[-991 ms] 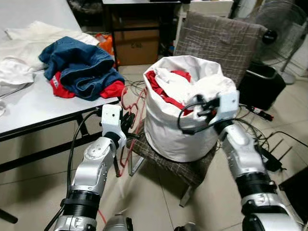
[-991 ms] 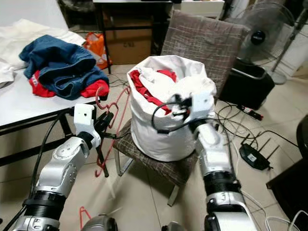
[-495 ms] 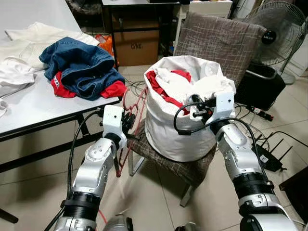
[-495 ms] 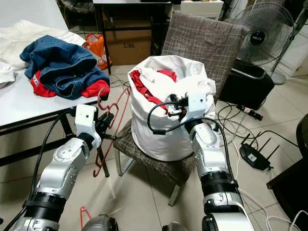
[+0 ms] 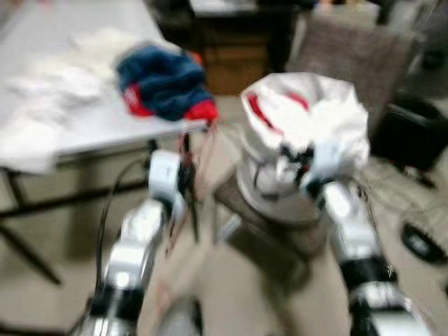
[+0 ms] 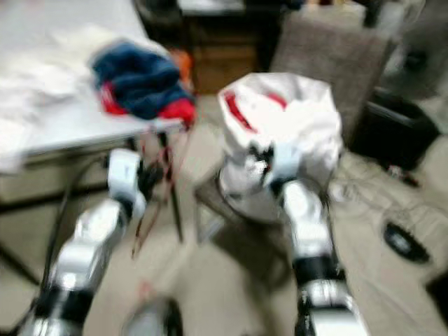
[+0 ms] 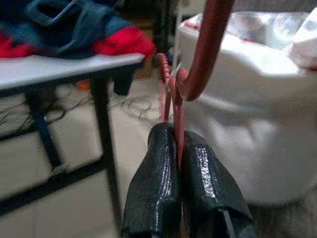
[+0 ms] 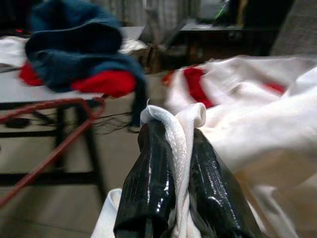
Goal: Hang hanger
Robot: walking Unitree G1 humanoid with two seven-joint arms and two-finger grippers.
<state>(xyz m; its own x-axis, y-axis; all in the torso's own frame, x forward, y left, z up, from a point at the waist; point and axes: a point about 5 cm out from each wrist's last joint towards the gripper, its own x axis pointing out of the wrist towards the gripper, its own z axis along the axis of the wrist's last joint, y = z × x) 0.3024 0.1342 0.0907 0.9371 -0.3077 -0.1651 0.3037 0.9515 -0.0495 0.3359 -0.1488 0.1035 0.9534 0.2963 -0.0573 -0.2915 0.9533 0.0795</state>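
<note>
A red hanger [image 7: 198,59] hangs between the table and the bag, and my left gripper [image 7: 177,144] is shut on its thin wire. In the blurred eye views that gripper [image 5: 185,175] sits just below the table's corner. My right gripper [image 8: 173,129] is shut on a fold of white cloth [image 8: 181,148] at the rim of the white laundry bag [image 5: 308,119]. The bag stands on a chair and holds white and red clothes.
A white table [image 5: 70,133] on my left carries a heap of blue jeans and red cloth [image 5: 161,84] plus white garments. The grey plaid chair [image 5: 350,49] stands behind the bag. Cables and a dark bin [image 5: 413,126] lie on the tiled floor at the right.
The whole picture has shifted and blurred, so the camera has moved. Both grippers keep their hold, the left on the hanger and the right on the white cloth.
</note>
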